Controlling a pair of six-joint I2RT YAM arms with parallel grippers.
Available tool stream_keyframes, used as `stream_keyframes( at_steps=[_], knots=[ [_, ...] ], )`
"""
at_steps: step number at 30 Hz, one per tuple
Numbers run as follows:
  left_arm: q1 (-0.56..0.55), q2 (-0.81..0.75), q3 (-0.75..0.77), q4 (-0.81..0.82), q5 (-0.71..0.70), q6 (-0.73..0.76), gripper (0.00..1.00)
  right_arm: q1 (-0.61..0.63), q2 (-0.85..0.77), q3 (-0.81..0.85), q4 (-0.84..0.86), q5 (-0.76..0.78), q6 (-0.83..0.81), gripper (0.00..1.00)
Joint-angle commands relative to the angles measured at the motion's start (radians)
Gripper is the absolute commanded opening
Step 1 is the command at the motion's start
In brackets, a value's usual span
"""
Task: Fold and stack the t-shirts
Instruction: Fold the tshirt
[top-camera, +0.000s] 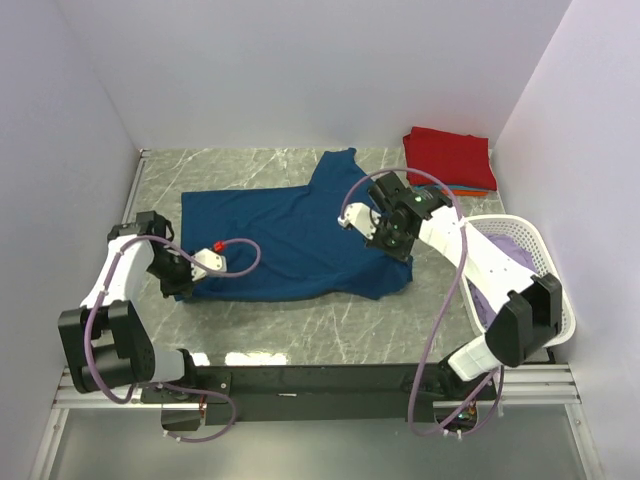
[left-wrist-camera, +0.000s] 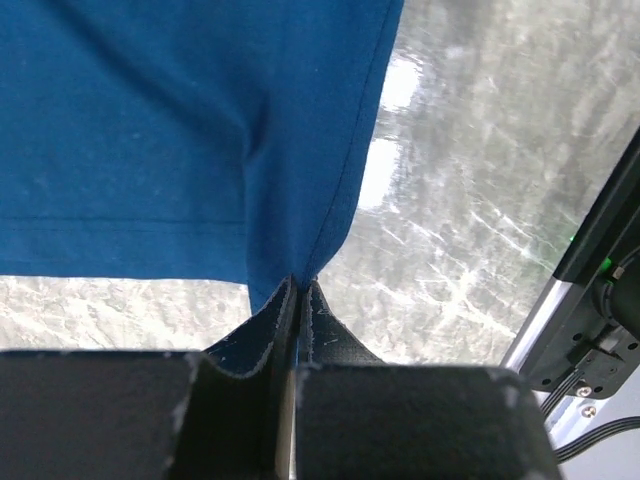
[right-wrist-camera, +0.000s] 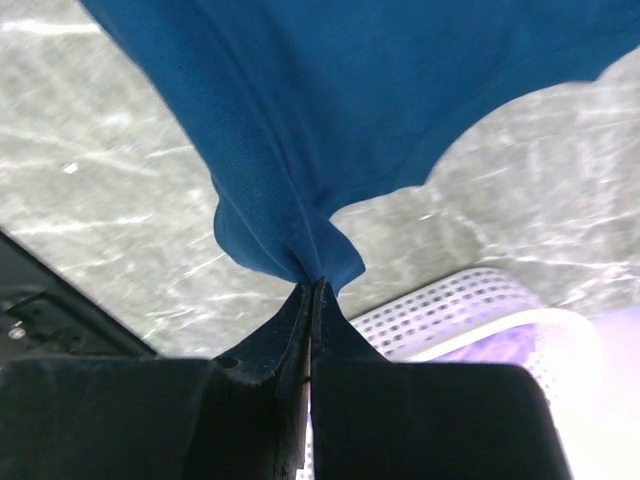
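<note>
Fingers (left-wrist-camera: 250, 340) of left gripper (left-wrist-camera: 300, 284), right gripper (right-wrist-camera: 312, 286) clamp blue t-shirt (top-camera: 290, 235); overhead alone shows folded red shirt (top-camera: 450, 157)

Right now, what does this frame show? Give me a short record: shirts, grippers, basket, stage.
blue t-shirt: spread mostly flat on the table
left gripper: shut on the blue t-shirt's near-left corner
right gripper: shut on its right edge
red shirt: folded, at the far right corner
basket: on the right, purple cloth inside
stage: blue t-shirt pinched by both grippers, not yet folded
</note>
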Motion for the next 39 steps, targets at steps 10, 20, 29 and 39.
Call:
stream_keyframes(
  at_steps=[10, 20, 29, 39],
  knots=[
    [0.035, 0.167, 0.165, 0.041, 0.072, -0.084, 0.05, -0.032, 0.221, 0.285, -0.009, 0.083, -0.126, 0.00],
    [0.043, 0.319, 0.283, 0.067, 0.078, -0.110, 0.06, -0.055, 0.379, 0.435, -0.016, 0.101, -0.178, 0.00],
    [0.048, 0.394, 0.319, 0.119, 0.069, -0.133, 0.06, -0.073, 0.488, 0.526, -0.007, 0.111, -0.209, 0.00],
    [0.051, 0.468, 0.386, 0.139, 0.073, -0.158, 0.05, -0.081, 0.560, 0.596, -0.010, 0.114, -0.221, 0.00]
  ],
)
